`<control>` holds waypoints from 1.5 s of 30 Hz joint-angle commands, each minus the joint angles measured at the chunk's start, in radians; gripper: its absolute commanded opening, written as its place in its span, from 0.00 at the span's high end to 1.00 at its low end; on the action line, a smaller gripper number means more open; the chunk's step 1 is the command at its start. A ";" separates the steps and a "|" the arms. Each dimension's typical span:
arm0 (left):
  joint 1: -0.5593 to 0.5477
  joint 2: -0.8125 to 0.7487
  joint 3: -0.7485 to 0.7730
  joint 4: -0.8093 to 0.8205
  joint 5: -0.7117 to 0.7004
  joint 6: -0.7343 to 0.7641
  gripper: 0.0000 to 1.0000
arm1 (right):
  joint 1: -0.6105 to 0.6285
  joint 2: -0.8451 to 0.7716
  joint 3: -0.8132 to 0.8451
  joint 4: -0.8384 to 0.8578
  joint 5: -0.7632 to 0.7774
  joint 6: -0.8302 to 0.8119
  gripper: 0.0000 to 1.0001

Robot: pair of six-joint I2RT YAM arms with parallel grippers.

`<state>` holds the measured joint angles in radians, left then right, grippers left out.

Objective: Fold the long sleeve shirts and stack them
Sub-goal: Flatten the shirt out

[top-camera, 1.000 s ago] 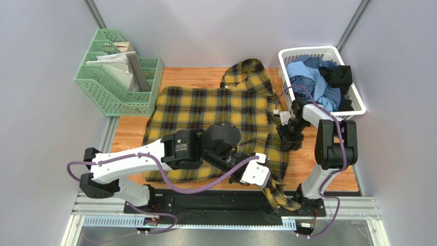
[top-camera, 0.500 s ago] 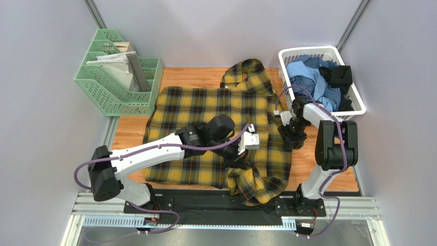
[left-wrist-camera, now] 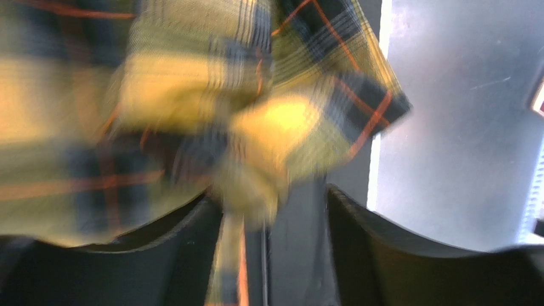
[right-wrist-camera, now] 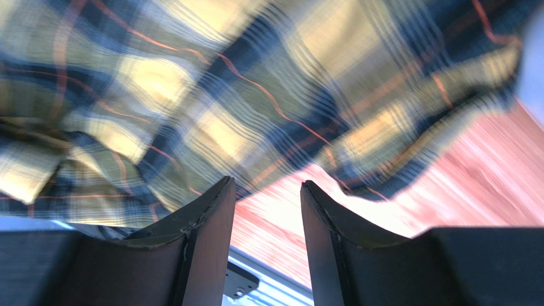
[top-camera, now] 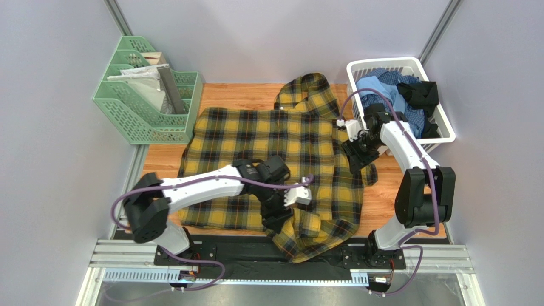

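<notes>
1. Top view: the plaid shirt [top-camera: 268, 137] lies spread across the middle of the table [top-camera: 389, 197], collar toward 3 o'clock, laid out for folding. Its near right part is bunched at 6 o'clock, over the table's near edge. The left pincer [top-camera: 281, 213] sits on that bunch, probably to lay it inward. The right pincer [top-camera: 355, 156] is at the shirt's 3 o'clock edge, likely placed to take or steady it. Other shirts [top-camera: 383, 89] fill the basket [top-camera: 447, 131] at 1 o'clock, and a rack [top-camera: 147, 95] stands at 10 o'clock.
2. Left wrist, blurred: the left pincer [left-wrist-camera: 274, 210] has its fingers [left-wrist-camera: 185, 248] well apart. A fold of shirt [left-wrist-camera: 172, 89] dips between them, close against one finger. Nothing is clamped, which reads as a let-go.
3. Right wrist: the right pincer [right-wrist-camera: 267, 191] is partly open and its gap is empty. The shirt [right-wrist-camera: 191, 95] edge lies beyond at 12 o'clock, with bare table [right-wrist-camera: 460, 172] at 3 o'clock.
</notes>
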<state>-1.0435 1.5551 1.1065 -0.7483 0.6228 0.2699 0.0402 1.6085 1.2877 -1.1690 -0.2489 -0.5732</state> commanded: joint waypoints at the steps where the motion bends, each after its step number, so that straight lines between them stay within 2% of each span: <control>1: 0.206 -0.248 0.013 0.000 0.017 0.130 0.29 | 0.033 0.000 0.024 -0.012 -0.079 0.041 0.53; 5: 0.413 -0.045 0.151 -0.198 -0.127 0.288 0.39 | 0.075 0.053 -0.014 0.050 -0.037 0.056 0.53; 6: 0.510 -0.009 0.186 -0.218 -0.133 0.299 0.40 | 0.093 0.065 -0.027 0.063 -0.020 0.056 0.53; 8: 0.626 0.077 0.203 -0.247 -0.200 0.336 0.42 | 0.112 0.103 -0.054 0.106 0.025 0.047 0.53; 11: 0.712 0.138 0.164 -0.231 -0.344 0.405 0.45 | 0.138 0.152 -0.083 0.161 0.089 0.026 0.53; 17: 0.803 0.178 -0.040 -0.142 -0.541 0.459 0.55 | 0.205 0.200 -0.117 0.222 0.178 -0.007 0.50; 20: 0.809 0.174 -0.129 -0.131 -0.587 0.471 0.59 | 0.245 0.206 -0.146 0.233 0.212 -0.025 0.49; 27: 0.807 0.059 -0.275 -0.217 -0.566 0.535 0.63 | 0.273 0.139 -0.283 0.207 0.220 -0.094 0.48; 30: 0.813 -0.018 -0.240 -0.284 -0.508 0.574 0.58 | 0.273 0.062 -0.268 0.117 0.146 -0.122 0.48; 33: 0.839 -0.087 -0.093 -0.326 -0.408 0.592 0.47 | 0.238 0.002 -0.124 0.025 0.015 -0.099 0.46; 36: 0.895 -0.063 0.111 -0.336 -0.295 0.594 0.34 | 0.208 0.021 0.083 0.049 -0.042 -0.022 0.45; 37: 0.921 -0.025 0.160 -0.323 -0.258 0.588 0.32 | 0.204 0.031 0.126 0.119 -0.041 0.007 0.44; 39: 0.948 0.022 0.304 -0.307 -0.227 0.559 0.30 | 0.201 0.101 0.263 0.185 -0.006 0.102 0.45; 40: 0.982 0.063 0.352 -0.286 -0.189 0.545 0.11 | 0.198 0.138 0.310 0.230 -0.003 0.133 0.46; 41: 0.999 0.080 0.433 -0.270 -0.166 0.501 0.11 | 0.191 0.171 0.402 0.264 0.023 0.165 0.46; 42: 1.017 0.117 0.470 -0.254 -0.146 0.473 0.11 | 0.190 0.245 0.442 0.294 0.042 0.235 0.47; 45: 1.063 0.170 0.581 -0.143 -0.136 0.369 0.12 | 0.187 0.371 0.620 0.382 0.115 0.303 0.48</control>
<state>-0.0383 1.6474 1.5692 -1.0004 0.3882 0.7712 0.2325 1.8072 1.7321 -0.9451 -0.2131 -0.4507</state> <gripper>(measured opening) 0.892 0.534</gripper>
